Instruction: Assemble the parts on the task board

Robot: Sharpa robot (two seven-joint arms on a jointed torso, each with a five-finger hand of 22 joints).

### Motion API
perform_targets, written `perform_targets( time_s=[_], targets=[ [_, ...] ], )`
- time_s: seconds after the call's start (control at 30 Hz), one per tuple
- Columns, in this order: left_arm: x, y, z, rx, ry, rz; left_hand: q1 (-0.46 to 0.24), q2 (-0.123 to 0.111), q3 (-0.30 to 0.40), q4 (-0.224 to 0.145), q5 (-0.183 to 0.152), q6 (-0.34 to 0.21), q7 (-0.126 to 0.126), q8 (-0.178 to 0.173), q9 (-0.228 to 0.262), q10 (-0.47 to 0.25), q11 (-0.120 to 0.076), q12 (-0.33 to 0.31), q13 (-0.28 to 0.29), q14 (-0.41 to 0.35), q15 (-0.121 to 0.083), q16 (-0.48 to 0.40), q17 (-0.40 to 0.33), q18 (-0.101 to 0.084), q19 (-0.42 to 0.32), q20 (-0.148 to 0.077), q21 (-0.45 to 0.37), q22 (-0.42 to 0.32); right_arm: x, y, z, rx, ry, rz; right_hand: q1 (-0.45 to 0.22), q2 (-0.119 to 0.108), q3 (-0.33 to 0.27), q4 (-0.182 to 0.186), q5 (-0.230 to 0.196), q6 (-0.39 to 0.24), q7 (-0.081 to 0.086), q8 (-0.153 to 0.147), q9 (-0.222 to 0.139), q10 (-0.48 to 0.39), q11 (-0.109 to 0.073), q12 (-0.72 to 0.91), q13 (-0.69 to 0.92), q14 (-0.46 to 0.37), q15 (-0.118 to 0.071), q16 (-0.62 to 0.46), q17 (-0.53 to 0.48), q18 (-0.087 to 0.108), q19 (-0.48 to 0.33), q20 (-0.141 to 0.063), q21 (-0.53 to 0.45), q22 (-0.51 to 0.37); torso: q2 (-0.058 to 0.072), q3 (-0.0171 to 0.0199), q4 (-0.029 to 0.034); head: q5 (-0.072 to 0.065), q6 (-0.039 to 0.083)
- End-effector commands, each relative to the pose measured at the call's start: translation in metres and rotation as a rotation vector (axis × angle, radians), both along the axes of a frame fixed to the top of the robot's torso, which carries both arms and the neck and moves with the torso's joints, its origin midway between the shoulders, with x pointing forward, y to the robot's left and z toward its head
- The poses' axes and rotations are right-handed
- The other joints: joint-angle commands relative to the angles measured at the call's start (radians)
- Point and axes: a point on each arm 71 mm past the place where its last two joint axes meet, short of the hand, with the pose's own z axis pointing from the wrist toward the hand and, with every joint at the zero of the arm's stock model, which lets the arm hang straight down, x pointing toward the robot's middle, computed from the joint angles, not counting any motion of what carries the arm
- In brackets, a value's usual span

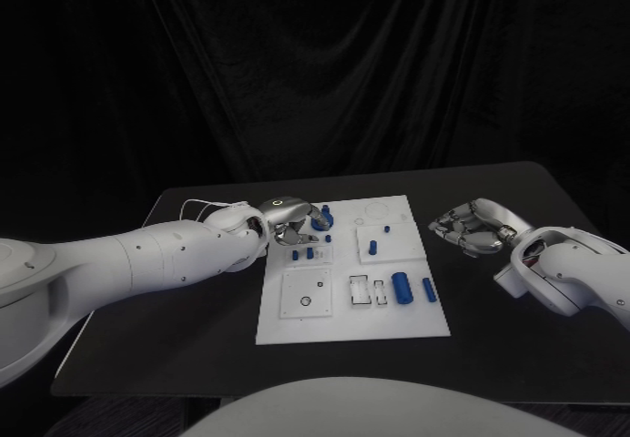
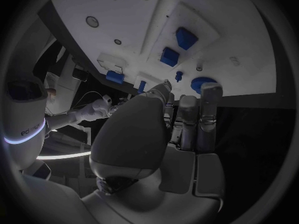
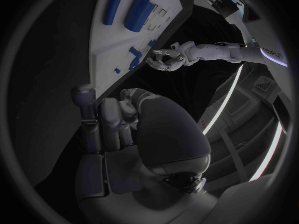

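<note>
On the board (image 1: 348, 314), nearest you, two blue cylinders (image 1: 403, 287) lie at its right side. Farther back, your left hand (image 1: 291, 221) hovers over small blue parts (image 1: 315, 238), fingers curled, grip unclear. Your right hand (image 1: 472, 226) waits curled beside the board, holding nothing. Next, likely seat a part.

Task board (image 1: 344, 326) lay mid-table, left hand (image 1: 291, 221) hung over its 10 o'clock corner among small blue parts (image 1: 373, 246), right hand (image 1: 470, 226) stood off the 3 o'clock edge over bare table (image 1: 512, 341), blue cylinders (image 1: 401, 287) obstructed the 4 o'clock area, the 7 o'clock portion lay flat and passable.
</note>
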Motion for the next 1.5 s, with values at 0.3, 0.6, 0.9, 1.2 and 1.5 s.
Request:
perform_targets(
  time_s=[0.3, 0.6, 0.9, 1.2, 1.5],
  targets=[
    [-0.001, -0.022, -0.001, 0.122, -0.166, -0.146, -0.002, -0.001, 0.003, -0.034, 0.033, -0.005, -0.029, -0.002, -0.050, 0.029, 0.000, 0.025, -0.039, 0.087, -0.007, 0.093, 0.100, -0.031, 0.086, -0.009, 0.102, 0.099, -0.002, -0.001, 0.000, 0.005, -0.009, -0.004, 0.000, -0.005, -0.001, -0.002, 0.004, 0.004, 0.000, 0.006, 0.001, -0.004, 0.002, -0.004, 0.000, -0.003, -0.002, 0.005, 0.001, 0.009, -0.004, 0.000, 0.000, 0.086, 0.001, -0.0014, -0.0004, -0.003, 0.000],
    [0.001, -0.029, 0.001, 0.146, -0.220, -0.120, 0.003, -0.001, 0.010, -0.044, 0.041, -0.002, -0.038, -0.002, -0.059, 0.033, -0.002, 0.025, -0.049, 0.090, -0.011, 0.095, 0.096, -0.030, 0.091, -0.013, 0.102, 0.099, -0.002, -0.002, 0.000, 0.001, -0.002, -0.006, -0.002, -0.006, -0.002, -0.002, 0.005, 0.005, 0.000, 0.006, 0.002, -0.004, 0.001, -0.003, 0.000, -0.002, -0.003, 0.006, 0.002, 0.009, -0.003, 0.000, 0.001, 0.086, -0.002, 0.0003, -0.0002, -0.004, 0.000],
    [0.004, -0.032, -0.003, 0.184, -0.179, -0.098, -0.001, 0.000, 0.016, -0.052, 0.042, 0.022, -0.022, 0.006, -0.066, 0.040, 0.005, 0.026, -0.061, 0.086, -0.007, 0.092, 0.086, -0.031, 0.092, -0.012, 0.097, 0.098, -0.002, 0.000, -0.001, 0.000, 0.005, -0.003, -0.002, -0.006, -0.002, -0.002, 0.005, 0.005, -0.001, 0.006, 0.002, -0.003, 0.001, -0.003, 0.001, -0.002, -0.003, 0.006, 0.002, 0.009, -0.004, 0.000, -0.001, 0.086, -0.001, 0.0002, 0.0006, -0.003, 0.000],
    [0.008, -0.035, -0.008, 0.217, -0.141, -0.092, -0.010, -0.001, 0.021, -0.057, 0.033, 0.033, -0.016, 0.005, -0.073, 0.071, 0.003, 0.034, -0.069, 0.081, -0.006, 0.088, 0.074, -0.030, 0.090, -0.011, 0.088, 0.097, -0.002, 0.001, -0.001, 0.000, 0.007, 0.000, -0.002, -0.006, -0.002, -0.002, 0.005, 0.005, -0.001, 0.006, 0.002, -0.003, 0.001, -0.003, 0.001, -0.002, -0.003, 0.006, 0.002, 0.009, -0.004, 0.000, -0.001, 0.086, -0.001, 0.0002, 0.0011, -0.006, 0.000],
    [0.010, -0.038, -0.010, 0.228, -0.128, -0.099, -0.018, 0.000, 0.027, -0.059, 0.027, 0.045, -0.012, 0.007, -0.077, 0.100, 0.001, 0.038, -0.076, 0.088, -0.007, 0.097, 0.085, -0.033, 0.097, -0.011, 0.103, 0.102, -0.002, 0.001, -0.001, 0.000, 0.009, 0.000, -0.003, -0.005, 0.000, -0.002, 0.006, 0.004, -0.001, 0.006, 0.002, -0.003, 0.001, -0.003, 0.001, -0.002, -0.003, 0.006, 0.002, 0.009, -0.003, -0.001, -0.001, 0.086, 0.000, 0.0002, 0.0003, -0.005, 0.000]
  ],
)
